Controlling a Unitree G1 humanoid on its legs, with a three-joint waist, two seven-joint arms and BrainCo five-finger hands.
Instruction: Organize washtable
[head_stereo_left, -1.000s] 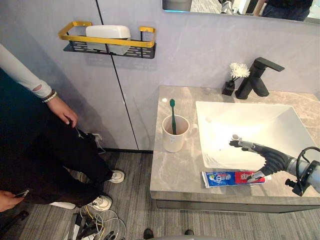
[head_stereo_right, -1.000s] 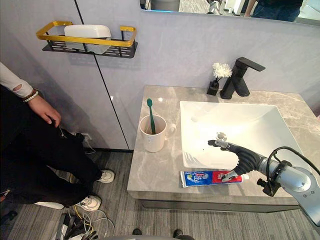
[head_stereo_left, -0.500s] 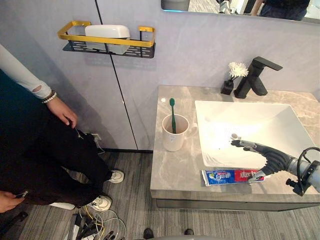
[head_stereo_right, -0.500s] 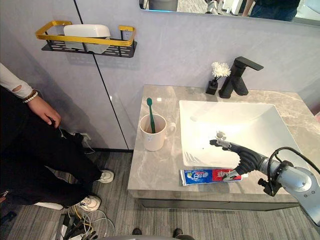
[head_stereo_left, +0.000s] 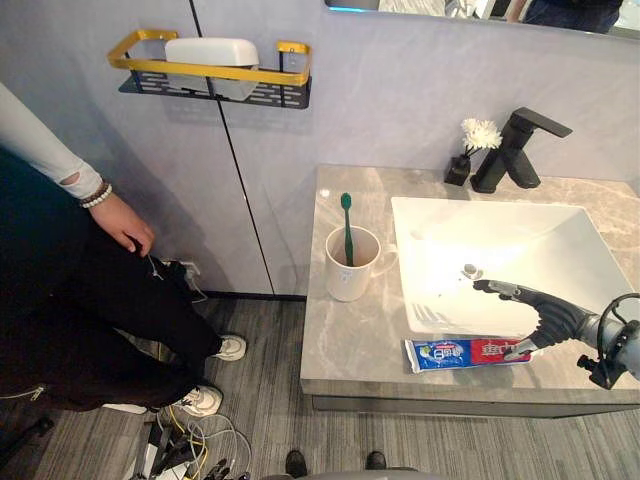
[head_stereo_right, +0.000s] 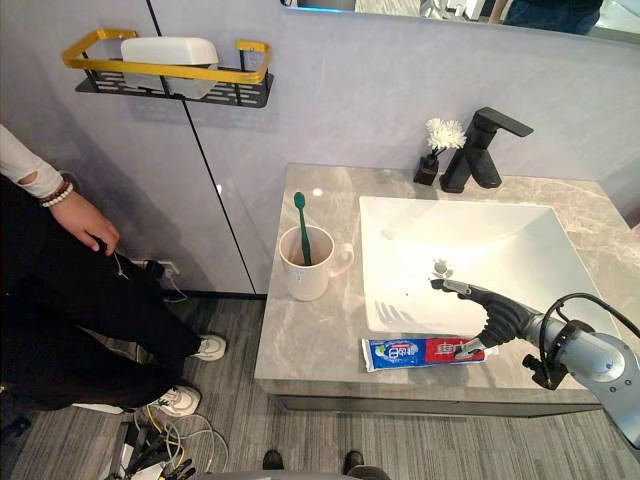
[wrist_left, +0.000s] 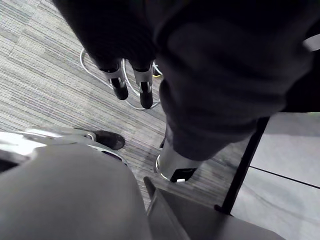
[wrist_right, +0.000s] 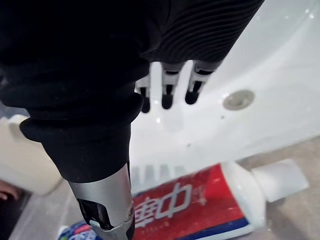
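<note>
**Right hand spread above the sink's front rim, toothpaste tube lying beside it**

The head views give the whole layout. The toothpaste tube (head_stereo_left: 455, 353) lies flat on the narrow strip of grey marbled bench (head_stereo_left: 350, 340) between the white sink (head_stereo_left: 520, 240) and the bench's front edge. The right hand (head_stereo_left: 545, 315) reaches in from the right, its fingers straight and spread out over the basin. Its thumb points down at the tube's capped end. To the left of the sink stands a white cup (head_stereo_left: 347, 275) with a green toothbrush (head_stereo_left: 346, 225) upright in it. At the back are a black tap (head_stereo_left: 515, 150) and a small white flower (head_stereo_left: 480, 133). On the wall, a shelf (head_stereo_left: 210, 85) with a gold rail carries a white container (head_stereo_left: 212, 52). A person (head_stereo_left: 60, 260) stands at the far left.

The right wrist view adds the close detail. The fingertips (wrist_right: 167, 95) hover over the basin near the drain (wrist_right: 238, 99), gripping nothing. The thumb is in front of the tube, and whether it touches cannot be told. The tube is blue at its crimped end and red with white lettering further along, with a white shoulder and white cap.

The left wrist view shows the left hand (wrist_left: 145, 90) hanging over the striped carpet floor (wrist_left: 45, 85), fingers relaxed and empty.
</note>
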